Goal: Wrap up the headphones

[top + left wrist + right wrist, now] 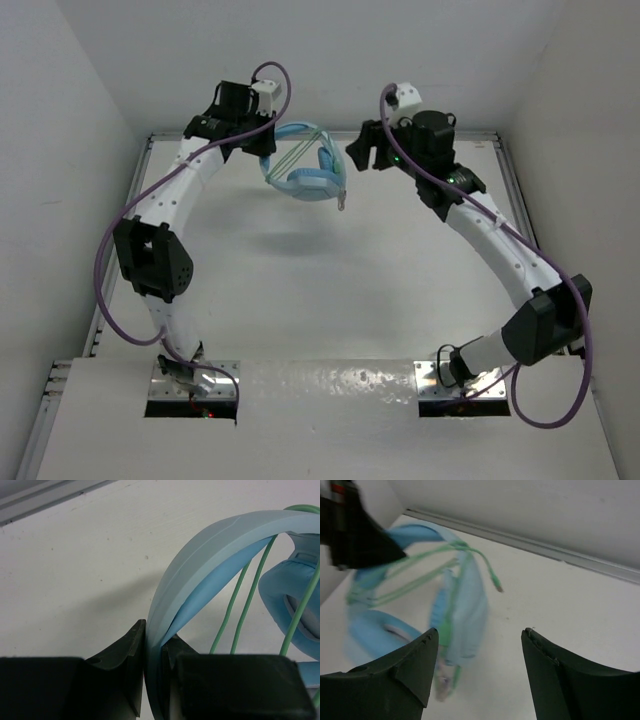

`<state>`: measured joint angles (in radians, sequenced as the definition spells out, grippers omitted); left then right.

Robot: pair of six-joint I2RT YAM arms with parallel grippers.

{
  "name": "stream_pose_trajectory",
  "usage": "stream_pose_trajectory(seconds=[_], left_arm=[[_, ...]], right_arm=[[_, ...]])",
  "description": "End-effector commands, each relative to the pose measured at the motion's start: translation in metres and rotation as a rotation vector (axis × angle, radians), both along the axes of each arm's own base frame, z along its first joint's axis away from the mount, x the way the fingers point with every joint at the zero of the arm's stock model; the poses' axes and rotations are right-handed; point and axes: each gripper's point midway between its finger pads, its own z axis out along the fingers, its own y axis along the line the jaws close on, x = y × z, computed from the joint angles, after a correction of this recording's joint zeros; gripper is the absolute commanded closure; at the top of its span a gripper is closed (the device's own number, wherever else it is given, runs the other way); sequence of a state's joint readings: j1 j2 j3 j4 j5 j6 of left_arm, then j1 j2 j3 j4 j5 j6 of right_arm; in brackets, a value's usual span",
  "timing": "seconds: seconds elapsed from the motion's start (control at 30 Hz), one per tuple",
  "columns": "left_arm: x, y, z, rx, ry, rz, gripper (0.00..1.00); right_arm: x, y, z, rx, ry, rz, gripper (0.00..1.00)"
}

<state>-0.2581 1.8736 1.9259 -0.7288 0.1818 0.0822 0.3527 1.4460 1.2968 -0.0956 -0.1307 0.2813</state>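
— White walls [90, 80] stand around the white table [400, 280]. What is the left claw [152, 640] doing?

— It is clamped on the headphones [305, 170]. Its two dark fingers [127, 655] squeeze the light blue headband [210, 545] from both sides.

— And what comes after the headband?

— Thin green cable [240, 605] runs across the inside of the band in a few lines. Past that is a round blue earcup [295, 605] with soft padding.

— Are the headphones lying on the table?

— No. They hang from the left claw, up near the far wall. Their gray shadow [290, 240] sits on the table below them.

— Where is the plug [341, 203]?

— It dangles at the end of the cable, on the side toward the right claw [480, 635].

— Is the right claw holding anything?

— No. Its fingers are wide apart with nothing between them. It is just beside the headphones and not touching them. In its own camera the headphones look blurry.
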Motion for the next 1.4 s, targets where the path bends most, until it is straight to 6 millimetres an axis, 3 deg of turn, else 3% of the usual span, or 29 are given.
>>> stream_pose_trajectory(seconds=[0.0, 0.07, 0.1, 0.13, 0.2, 0.23, 0.4, 0.53, 0.83, 1.07, 1.17, 1.3, 1.37], left_arm=[[0.008, 0.001, 0.054, -0.077, -0.155, 0.04, 1.0], [0.007, 0.001, 0.052, -0.077, -0.153, 0.041, 1.0], [0.008, 0.001, 0.052, -0.077, -0.155, 0.042, 1.0], [0.008, 0.001, 0.05, -0.076, -0.152, 0.042, 1.0], [0.008, 0.001, 0.05, -0.076, -0.15, 0.042, 1.0], [0.008, 0.001, 0.05, -0.077, -0.152, 0.041, 1.0], [0.006, 0.001, 0.048, -0.073, -0.149, 0.037, 1.0], [0.005, 0.001, 0.043, -0.07, -0.139, 0.032, 1.0], [0.006, -0.002, 0.039, -0.075, -0.133, 0.023, 1.0], [0.008, -0.002, 0.039, -0.073, -0.138, 0.022, 1.0], [0.009, -0.006, 0.037, -0.09, -0.136, 0.006, 1.0], [0.01, -0.006, 0.036, -0.09, -0.135, 0.01, 1.0], [0.011, -0.004, 0.033, -0.08, -0.133, 0.015, 1.0]], right_arm=[[0.008, 0.03, 0.04, 0.031, -0.059, -0.02, 0.33], [0.018, 0.039, 0.024, 0.012, -0.017, -0.027, 0.33], [0.02, 0.049, 0.029, 0.01, -0.023, -0.014, 0.32], [0.026, 0.055, 0.014, -0.01, 0.009, -0.007, 0.32], [0.027, 0.069, 0.007, -0.031, 0.042, 0.017, 0.32], [0.029, 0.075, -0.013, -0.066, 0.084, 0.027, 0.32], [0.032, 0.095, -0.037, -0.133, 0.124, 0.046, 0.29], [0.035, 0.1, -0.054, -0.158, 0.161, 0.042, 0.29], [0.054, 0.085, -0.088, -0.252, 0.208, -0.076, 0.31], [0.055, 0.108, -0.107, -0.23, 0.267, 0.017, 0.33], [0.055, 0.126, -0.108, -0.169, 0.286, 0.073, 0.47], [0.06, 0.126, -0.098, -0.141, 0.269, 0.047, 0.79], [0.061, 0.125, -0.095, -0.142, 0.26, 0.032, 0.87]])
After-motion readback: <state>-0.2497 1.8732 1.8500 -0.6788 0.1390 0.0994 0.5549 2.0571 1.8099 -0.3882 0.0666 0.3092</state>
